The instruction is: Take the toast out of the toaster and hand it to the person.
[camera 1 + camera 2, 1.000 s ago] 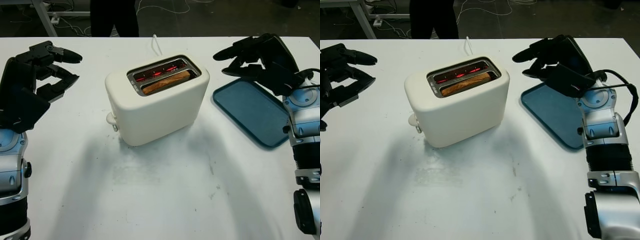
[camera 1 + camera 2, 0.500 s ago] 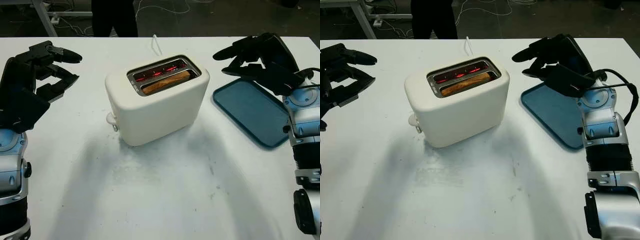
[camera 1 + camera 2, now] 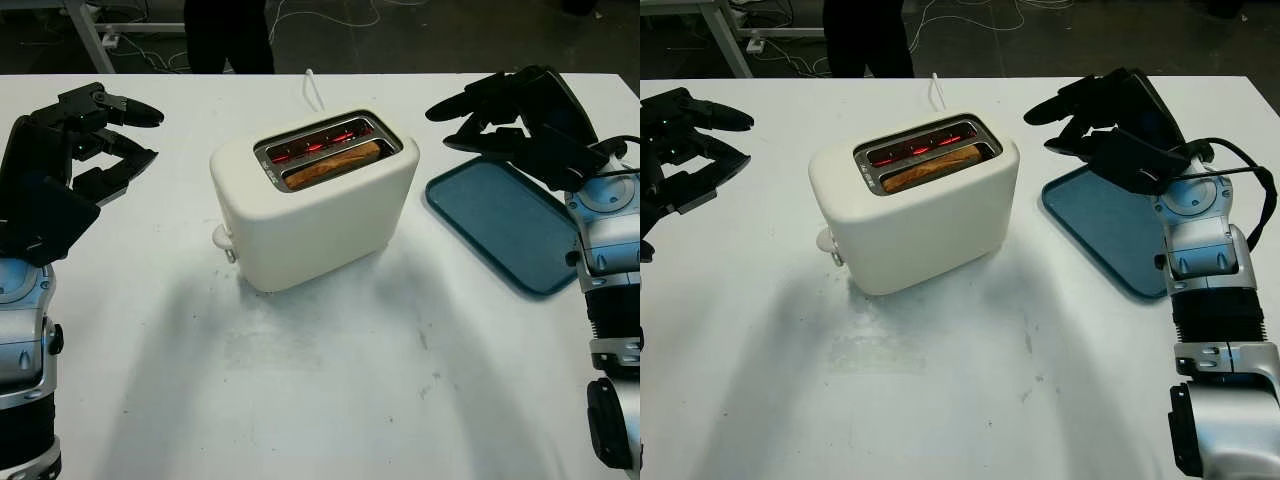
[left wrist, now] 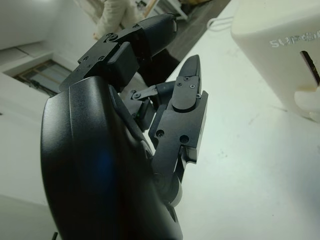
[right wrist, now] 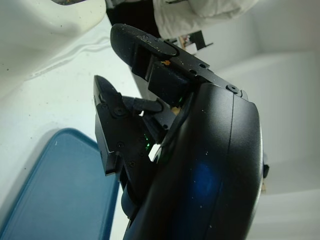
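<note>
A cream two-slot toaster (image 3: 315, 205) stands at the middle of the white table, its far slot glowing red. A slice of brown toast (image 3: 333, 165) sits low in the near slot. My left hand (image 3: 95, 140) hovers open well to the toaster's left, holding nothing. My right hand (image 3: 480, 115) hovers open to the toaster's right, over the far corner of a blue tray (image 3: 505, 225). The toaster's side and lever slot (image 4: 287, 45) appear in the left wrist view. A person in dark trousers (image 3: 228, 35) stands beyond the table's far edge.
The blue tray holds nothing and lies at the right side of the table. A white power cord (image 3: 312, 88) runs from the toaster's back toward the far edge. Cables lie on the dark floor (image 3: 420, 35) behind the table.
</note>
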Tool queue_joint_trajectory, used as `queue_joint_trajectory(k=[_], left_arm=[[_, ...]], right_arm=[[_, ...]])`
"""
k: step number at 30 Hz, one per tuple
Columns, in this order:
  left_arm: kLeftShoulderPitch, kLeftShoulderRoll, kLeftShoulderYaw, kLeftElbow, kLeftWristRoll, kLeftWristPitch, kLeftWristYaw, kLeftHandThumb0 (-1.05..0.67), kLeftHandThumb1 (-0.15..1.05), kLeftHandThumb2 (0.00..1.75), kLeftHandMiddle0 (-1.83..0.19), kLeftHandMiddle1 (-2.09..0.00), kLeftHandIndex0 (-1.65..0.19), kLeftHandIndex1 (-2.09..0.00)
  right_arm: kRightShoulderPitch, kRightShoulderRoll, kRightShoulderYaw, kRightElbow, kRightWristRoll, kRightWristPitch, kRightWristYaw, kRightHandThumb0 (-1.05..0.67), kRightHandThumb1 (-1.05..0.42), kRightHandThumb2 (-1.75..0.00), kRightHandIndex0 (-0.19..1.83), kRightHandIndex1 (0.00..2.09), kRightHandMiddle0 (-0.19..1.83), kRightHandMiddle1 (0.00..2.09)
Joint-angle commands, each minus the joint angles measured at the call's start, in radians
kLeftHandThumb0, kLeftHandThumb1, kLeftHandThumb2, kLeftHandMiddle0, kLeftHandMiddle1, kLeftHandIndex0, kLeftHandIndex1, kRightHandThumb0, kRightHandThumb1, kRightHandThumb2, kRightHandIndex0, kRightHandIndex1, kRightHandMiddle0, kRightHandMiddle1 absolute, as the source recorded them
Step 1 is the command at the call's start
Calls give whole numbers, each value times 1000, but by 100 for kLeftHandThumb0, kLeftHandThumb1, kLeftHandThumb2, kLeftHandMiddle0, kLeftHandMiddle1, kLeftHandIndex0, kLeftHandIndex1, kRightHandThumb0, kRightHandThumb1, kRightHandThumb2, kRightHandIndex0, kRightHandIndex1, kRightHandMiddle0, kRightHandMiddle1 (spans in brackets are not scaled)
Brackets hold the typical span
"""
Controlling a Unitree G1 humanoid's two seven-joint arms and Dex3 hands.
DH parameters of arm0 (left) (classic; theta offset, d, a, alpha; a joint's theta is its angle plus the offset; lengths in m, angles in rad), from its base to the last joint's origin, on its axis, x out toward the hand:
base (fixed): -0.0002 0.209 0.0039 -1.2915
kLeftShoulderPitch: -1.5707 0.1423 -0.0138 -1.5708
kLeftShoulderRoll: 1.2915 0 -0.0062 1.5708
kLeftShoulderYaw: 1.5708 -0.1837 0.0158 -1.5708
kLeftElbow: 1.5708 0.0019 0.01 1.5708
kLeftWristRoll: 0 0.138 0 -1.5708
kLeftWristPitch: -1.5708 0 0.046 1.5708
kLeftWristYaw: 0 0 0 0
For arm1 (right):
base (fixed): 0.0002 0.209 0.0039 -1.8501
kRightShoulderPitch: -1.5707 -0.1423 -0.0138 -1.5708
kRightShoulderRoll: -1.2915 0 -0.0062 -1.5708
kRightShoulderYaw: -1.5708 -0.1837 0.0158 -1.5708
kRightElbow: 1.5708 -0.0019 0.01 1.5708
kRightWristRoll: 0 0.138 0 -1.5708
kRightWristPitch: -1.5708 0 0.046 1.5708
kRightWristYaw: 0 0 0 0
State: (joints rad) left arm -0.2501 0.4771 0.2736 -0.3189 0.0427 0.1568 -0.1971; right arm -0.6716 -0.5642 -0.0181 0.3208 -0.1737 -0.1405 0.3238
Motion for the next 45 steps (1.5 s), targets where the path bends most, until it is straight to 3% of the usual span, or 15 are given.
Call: queue_joint_trajectory(k=[1,25,45], left_arm=[[-7,4,-2,7,5,-30,7,-7,91,10,-59,-119,-63,-81],[4,4,8,4,2,-31,8,-7,92,9,-59,-118,-63,-82],[3,3,4,-1,2,-25,9,-5,92,10,-58,-119,-63,-82]], right_arm=[[-4,-1,-2,-10,-1,5,-5,7,-81,0,91,99,120,1],[1,6,-7,-24,25,27,6,11,-82,0,90,101,119,0],[-35,-8,-8,-8,24,0,13,4,-80,0,90,99,118,0]])
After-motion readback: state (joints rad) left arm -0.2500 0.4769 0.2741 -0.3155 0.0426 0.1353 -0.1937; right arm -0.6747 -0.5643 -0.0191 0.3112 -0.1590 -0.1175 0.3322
